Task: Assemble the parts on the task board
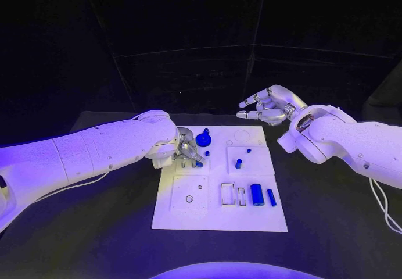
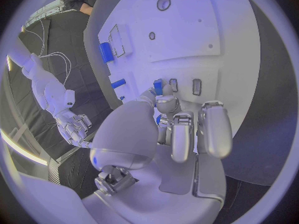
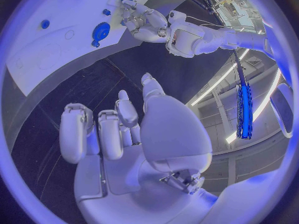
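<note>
The white task board (image 1: 219,218) lies in the middle of the black surface (image 1: 335,232), its long sides running from the near edge toward the far edge.

The left hand (image 1: 186,150) is down on the board's left part, toward the far end. Its fingers (image 2: 181,134) curl downward, and the fingertips touch a small blue part (image 2: 157,87) that stands in the board beside two small slots. Whether the hand really grips that piece cannot be told; the fingers are close together around it.

The right hand (image 1: 266,106) hovers off the board, just beyond its far right corner, above the dark surface. Its fingers are loosely bent and apart, holding nothing.

On the board, a round blue gear (image 1: 204,139) sits near the far edge, just beside the left hand. A small blue peg (image 1: 238,163) stands in the middle of the right half. Nearer the front, a blue cylinder (image 1: 257,195) lies beside a thinner blue pin (image 1: 271,197), both lengthwise, just to the right of a rectangular frame-shaped recess (image 1: 228,194). An oval hole (image 1: 189,199) lies in the left half toward the near edge.
</note>
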